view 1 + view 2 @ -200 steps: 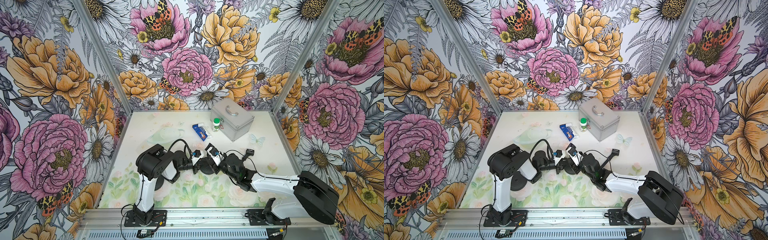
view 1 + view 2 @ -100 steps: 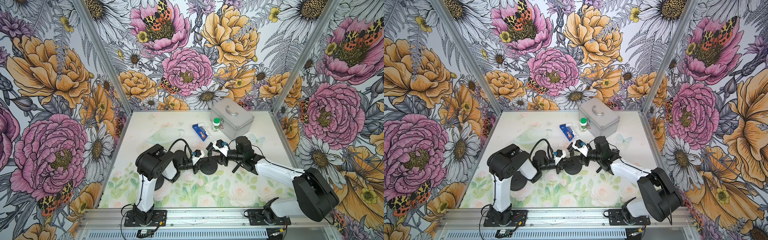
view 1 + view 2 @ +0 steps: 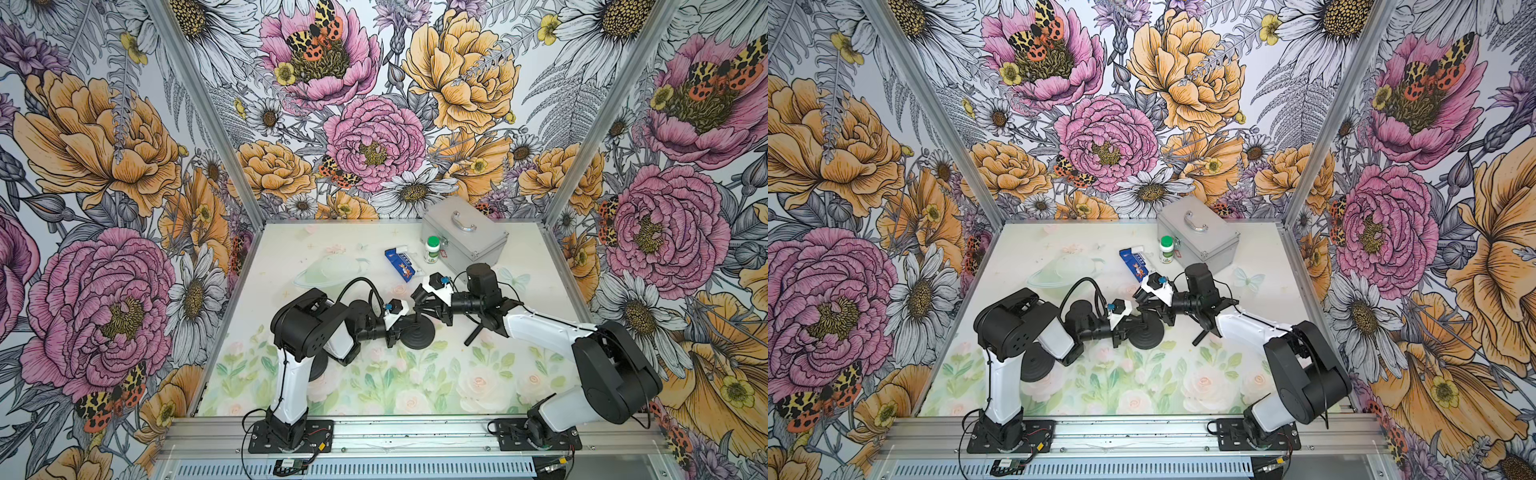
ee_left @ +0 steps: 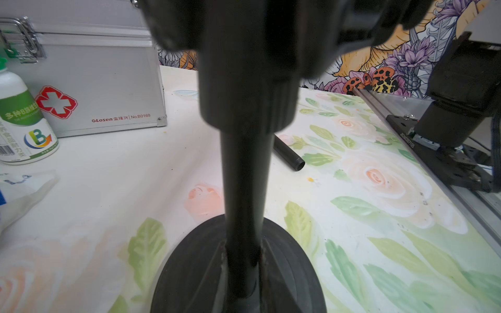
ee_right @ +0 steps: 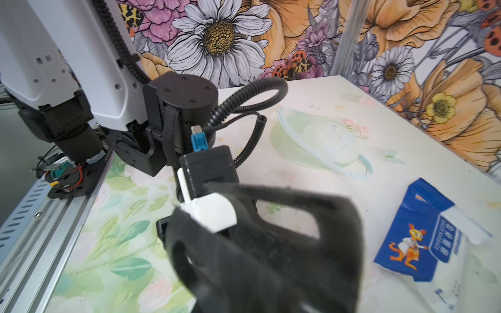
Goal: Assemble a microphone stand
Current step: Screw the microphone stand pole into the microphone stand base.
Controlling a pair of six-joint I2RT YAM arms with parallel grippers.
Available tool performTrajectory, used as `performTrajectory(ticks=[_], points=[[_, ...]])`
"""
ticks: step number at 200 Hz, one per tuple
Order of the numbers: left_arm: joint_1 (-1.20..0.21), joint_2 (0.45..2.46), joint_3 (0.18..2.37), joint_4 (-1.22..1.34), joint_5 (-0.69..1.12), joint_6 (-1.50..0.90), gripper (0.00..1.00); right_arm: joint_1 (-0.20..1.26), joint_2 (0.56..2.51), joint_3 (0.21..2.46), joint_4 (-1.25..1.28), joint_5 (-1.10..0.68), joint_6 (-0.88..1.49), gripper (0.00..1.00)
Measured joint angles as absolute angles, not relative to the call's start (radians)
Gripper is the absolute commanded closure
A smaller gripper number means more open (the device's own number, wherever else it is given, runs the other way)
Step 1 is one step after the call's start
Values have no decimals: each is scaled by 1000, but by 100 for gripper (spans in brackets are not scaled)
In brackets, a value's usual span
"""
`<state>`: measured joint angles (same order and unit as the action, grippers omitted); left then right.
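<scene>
Neighbouring stand (image 4: 244, 176): tube (image 4: 288, 153), bottle (image 4: 24, 116), case (image 4: 95, 81).

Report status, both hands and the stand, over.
Left hand shut on stand pole. Right hand at its top, grip unclear. Stand pole upright on round base. Loose black tube lies apart; nothing blocking.

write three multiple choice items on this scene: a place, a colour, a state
1. Where is the green-capped bottle? A on the round base; B right beside the silver case; C by the front rail.
2. What colour is the packet near it? A red; B blue; C yellow.
3. How is the loose black tube? A standing upright; B held aloft; C lying on the table.
Key: B, it stands at the case's front; B, blue wrapper; C, it rests flat.
</scene>
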<state>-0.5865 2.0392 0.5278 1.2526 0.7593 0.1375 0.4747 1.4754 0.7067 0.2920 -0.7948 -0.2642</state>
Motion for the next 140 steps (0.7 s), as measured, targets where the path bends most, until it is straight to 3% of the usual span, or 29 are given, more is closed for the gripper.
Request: performTrajectory(ticks=[18, 43, 65, 85, 108, 140], points=[[-589, 2039, 528, 1244, 759, 137, 73, 538, 1414, 596, 451, -590, -137, 100], [-590, 2039, 528, 1238, 759, 137, 72, 713, 1377, 480, 646, -157, 30, 100], [-599, 2031, 527, 1225, 738, 142, 69, 794, 1409, 467, 724, 51, 96, 100], [-627, 1977, 526, 1141, 671, 187, 70, 835, 1425, 484, 724, 151, 110, 100], [-651, 1911, 571, 969, 605, 252, 91, 836, 1428, 495, 719, 197, 126, 100], [-643, 1909, 615, 883, 595, 263, 94, 812, 1425, 495, 707, 181, 119, 81]])
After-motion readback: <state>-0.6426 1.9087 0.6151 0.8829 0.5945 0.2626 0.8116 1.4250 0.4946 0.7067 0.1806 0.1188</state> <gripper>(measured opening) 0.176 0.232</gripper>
